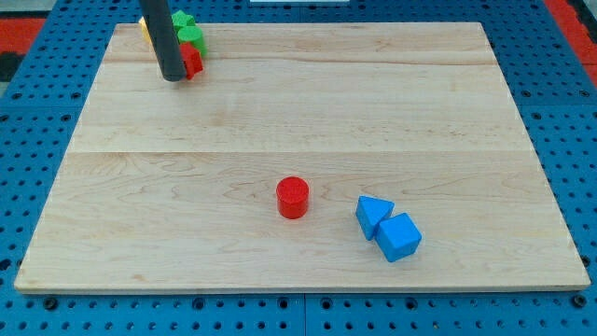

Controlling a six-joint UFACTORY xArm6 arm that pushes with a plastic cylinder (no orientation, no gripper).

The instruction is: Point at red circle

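The red circle (292, 197) is a short red cylinder standing on the wooden board, about midway from left to right and toward the view's bottom. My tip (173, 78) is the lower end of the dark rod at the view's top left, far from the red circle. The tip rests right beside a red block (192, 62), on its left side. That block's shape is partly hidden by the rod.
A green block (189, 33) sits just above the red block, and a yellow block (145, 28) peeks out left of the rod. A blue triangle (373, 214) and a blue cube (399, 236) lie together right of the red circle. The wooden board (308, 121) lies on a blue pegboard.
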